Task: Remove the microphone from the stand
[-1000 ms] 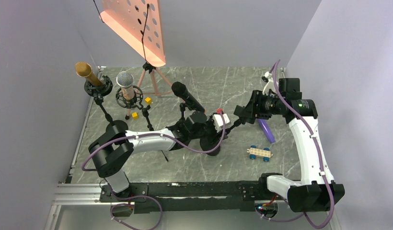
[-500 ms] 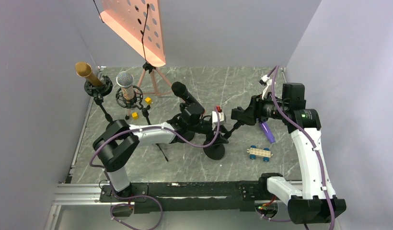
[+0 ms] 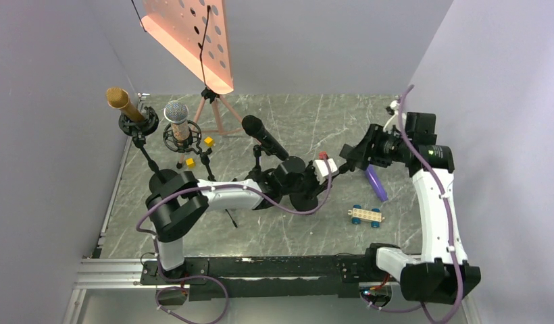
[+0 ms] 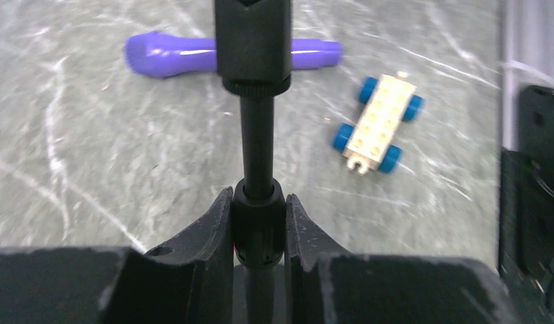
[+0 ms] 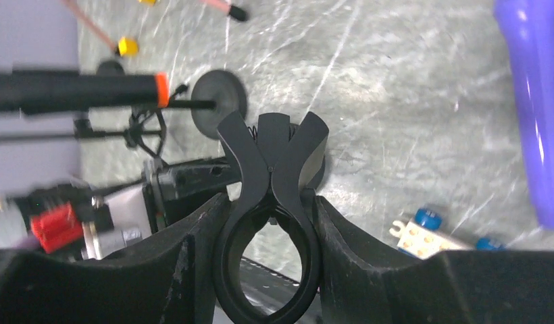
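Observation:
A purple microphone (image 3: 375, 182) lies flat on the table, apart from any stand; it also shows in the left wrist view (image 4: 173, 55) and the right wrist view (image 5: 534, 101). My left gripper (image 3: 319, 177) is shut on the black pole (image 4: 259, 142) of a round-based stand (image 3: 303, 200), its fingers (image 4: 217, 223) clamping the pole's collar. My right gripper (image 3: 346, 152) is shut on that stand's black spring clip (image 5: 271, 142), whose ring is empty.
A toy car with blue wheels (image 3: 365, 215) sits near the purple microphone. Gold (image 3: 120, 101), silver (image 3: 177, 115) and black (image 3: 264, 137) microphones stand on stands at the back left. An orange music stand (image 3: 193, 34) is at the back. Yellow cubes (image 3: 208, 141) lie nearby.
Both grippers and the stand have shifted to the right. The stand's base has moved a little farther from the arm bases. The left gripper has closed on the pole; the right grip is unchanged.

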